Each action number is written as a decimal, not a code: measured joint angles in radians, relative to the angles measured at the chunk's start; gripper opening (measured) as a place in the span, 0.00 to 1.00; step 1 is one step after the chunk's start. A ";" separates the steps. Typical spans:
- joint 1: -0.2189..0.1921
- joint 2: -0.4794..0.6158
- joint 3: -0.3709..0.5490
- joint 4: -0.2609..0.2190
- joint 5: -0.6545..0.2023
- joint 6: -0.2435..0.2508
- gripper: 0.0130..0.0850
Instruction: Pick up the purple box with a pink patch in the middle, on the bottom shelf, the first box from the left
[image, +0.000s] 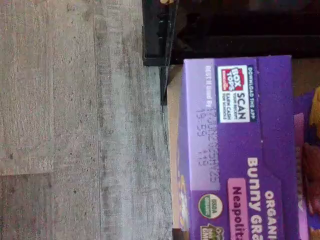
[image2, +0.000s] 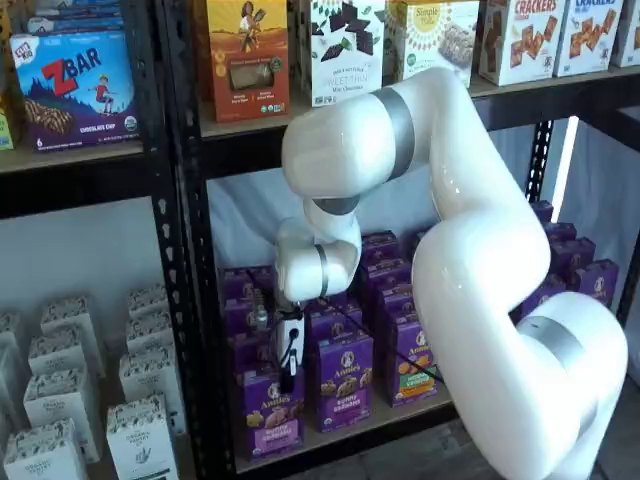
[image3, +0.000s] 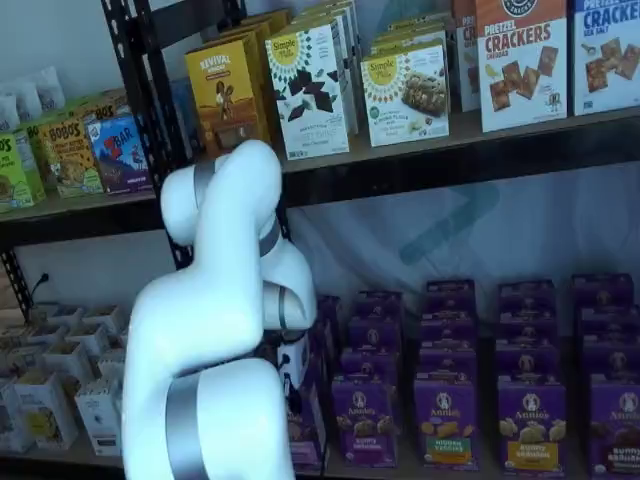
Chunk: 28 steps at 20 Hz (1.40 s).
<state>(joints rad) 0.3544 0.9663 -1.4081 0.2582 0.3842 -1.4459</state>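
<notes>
The purple box (image2: 272, 412) with a pink band stands at the front left end of the bottom shelf (image2: 392, 421). My gripper (image2: 287, 380) hangs just above and in front of its top. The black fingers show side-on, so no gap can be judged. The wrist view shows the box's top and front close up (image: 235, 150), with a pink "Neapolitan" label and a Box Tops patch. In a shelf view the arm hides most of the box (image3: 306, 428), and the gripper's white body (image3: 296, 362) shows only in part.
Like purple boxes (image2: 345, 383) stand in rows to the right and behind. A black perforated upright (image2: 196, 300) stands just left of the box and also shows in the wrist view (image: 156, 35). White boxes (image2: 60, 400) fill the left bay. Grey wood floor (image: 75, 125) lies below.
</notes>
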 joint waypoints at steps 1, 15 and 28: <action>0.000 0.000 -0.001 -0.002 0.000 0.002 0.33; -0.010 -0.071 0.089 -0.093 -0.007 0.074 0.28; 0.030 -0.331 0.403 -0.148 -0.024 0.161 0.28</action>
<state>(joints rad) 0.3846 0.6352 -1.0051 0.1101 0.3599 -1.2846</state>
